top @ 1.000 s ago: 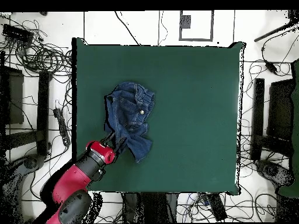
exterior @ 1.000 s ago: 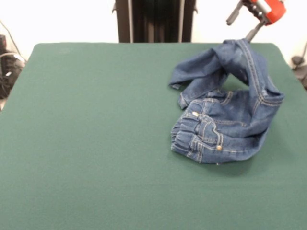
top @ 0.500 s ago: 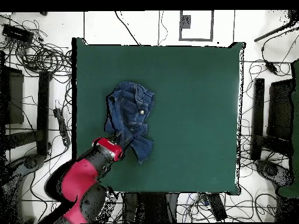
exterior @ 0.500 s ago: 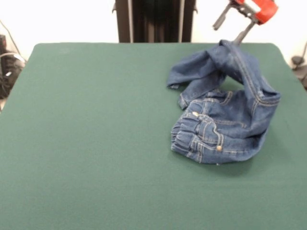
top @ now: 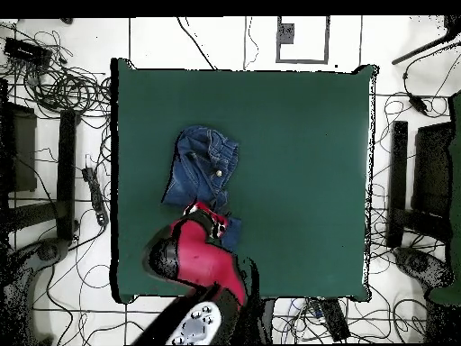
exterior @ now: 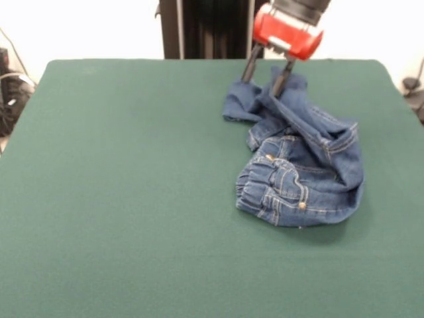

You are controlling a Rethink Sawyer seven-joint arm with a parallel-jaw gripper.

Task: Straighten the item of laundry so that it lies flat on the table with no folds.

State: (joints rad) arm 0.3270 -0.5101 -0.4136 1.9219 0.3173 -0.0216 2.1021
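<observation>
Denim, one small pair of blue jeans with tan stitching (exterior: 301, 169), lies crumpled on the right half of the single large dark green felt-topped table (exterior: 132, 199) in the front view. One red and black gripper (exterior: 266, 75) comes down from the top edge onto the far end of the heap. Its two dark fingers (exterior: 249, 67) stand apart, one at the cloth's far left edge and the other pressed into a raised fold; whether they grip the cloth cannot be told. The elastic waistband with two brass studs faces the near side, well away from the gripper.

In the overhead view the same jeans (top: 200, 167) sit left of the table's (top: 297, 162) middle. The red arm covers their lower end, and the gripper (top: 211, 216) shows just at the denim's lower edge.
</observation>
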